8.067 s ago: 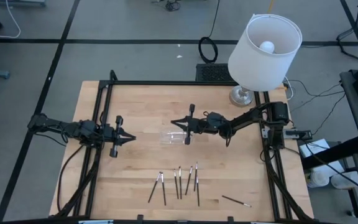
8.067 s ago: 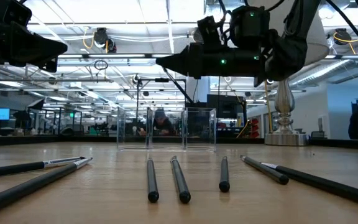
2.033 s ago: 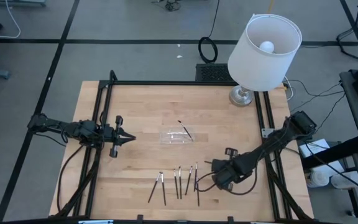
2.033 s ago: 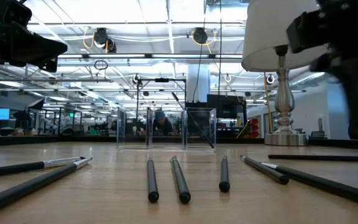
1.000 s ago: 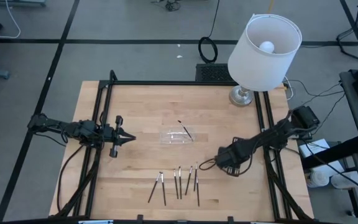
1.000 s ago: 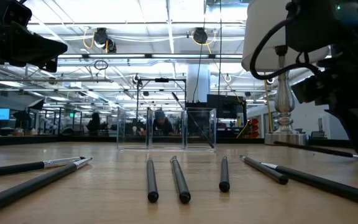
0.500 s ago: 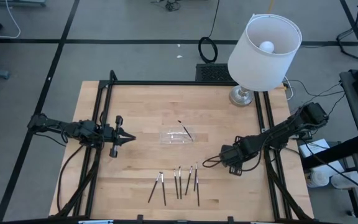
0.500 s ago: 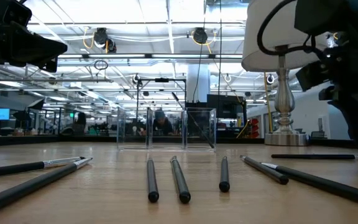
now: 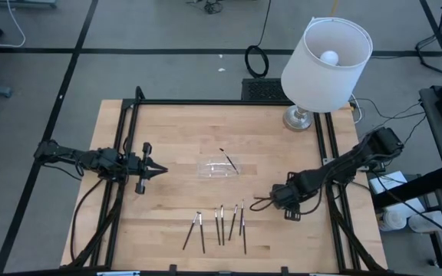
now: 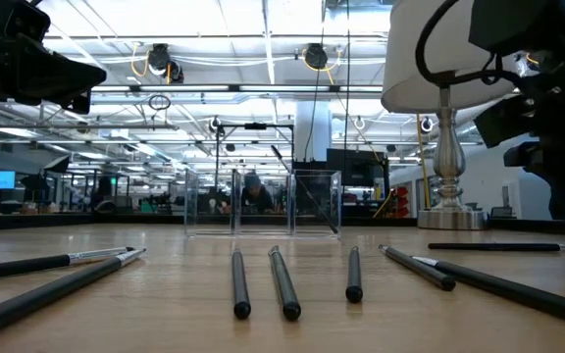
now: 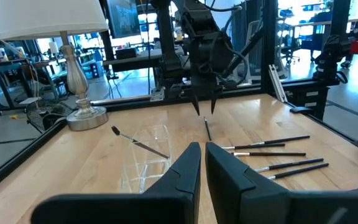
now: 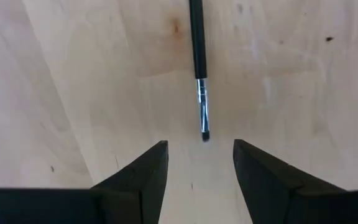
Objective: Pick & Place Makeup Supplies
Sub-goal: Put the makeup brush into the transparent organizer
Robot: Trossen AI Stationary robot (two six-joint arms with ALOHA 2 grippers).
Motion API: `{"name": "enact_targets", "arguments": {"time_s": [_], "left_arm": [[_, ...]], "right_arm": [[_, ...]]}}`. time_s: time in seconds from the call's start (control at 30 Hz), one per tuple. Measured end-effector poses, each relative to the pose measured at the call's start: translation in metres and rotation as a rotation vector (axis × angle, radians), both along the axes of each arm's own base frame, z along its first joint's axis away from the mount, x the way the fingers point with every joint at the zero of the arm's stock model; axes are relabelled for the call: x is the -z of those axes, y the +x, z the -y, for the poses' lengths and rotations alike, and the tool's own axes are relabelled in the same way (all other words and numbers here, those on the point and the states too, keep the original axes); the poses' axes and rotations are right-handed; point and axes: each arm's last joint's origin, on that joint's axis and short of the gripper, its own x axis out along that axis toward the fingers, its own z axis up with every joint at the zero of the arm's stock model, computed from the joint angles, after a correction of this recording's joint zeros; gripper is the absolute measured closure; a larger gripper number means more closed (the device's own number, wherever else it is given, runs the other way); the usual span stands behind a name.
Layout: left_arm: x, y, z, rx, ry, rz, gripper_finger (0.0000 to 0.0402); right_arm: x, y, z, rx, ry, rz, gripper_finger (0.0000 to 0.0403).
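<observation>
Makeup sticks (image 9: 221, 225) lie loose in a row on the table (image 9: 175, 138), well apart from the left gripper (image 9: 153, 169), which waits at the left side with its fingers pressed together and nothing between them. One more stick (image 9: 229, 161) already leans in the small clear tray (image 9: 216, 169), ahead of those closed fingers in the left wrist view. Farther right, the right gripper (image 9: 256, 204) hangs low over the wood with its fingers (image 12: 138, 180) spread and empty. A single brush (image 12: 198, 56) lies just beyond their tips, silvery end toward the gap, centred between them but not yet inside. The step in hand looks like reaching for a pick-up. Next the fingers would need to advance until they straddle the brush, then close on it.
</observation>
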Motion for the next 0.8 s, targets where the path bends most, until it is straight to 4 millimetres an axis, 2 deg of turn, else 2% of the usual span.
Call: {"name": "enact_targets", "arguments": {"time_s": [0.5,0.6,0.8], "left_arm": [[0.000,0.000,0.000,0.000,0.000,0.000,0.0371],[0.000,0.000,0.000,0.000,0.000,0.000,0.0371],[0.000,0.000,0.000,0.000,0.000,0.000,0.0371]], "right_arm": [[0.018,-0.005,0.003,-0.002,-0.017,0.022,0.0234],[0.018,-0.005,0.003,-0.009,-0.017,0.022,0.0252],[0.019,-0.006,0.003,-0.002,-0.018,0.019,0.0316]]}}
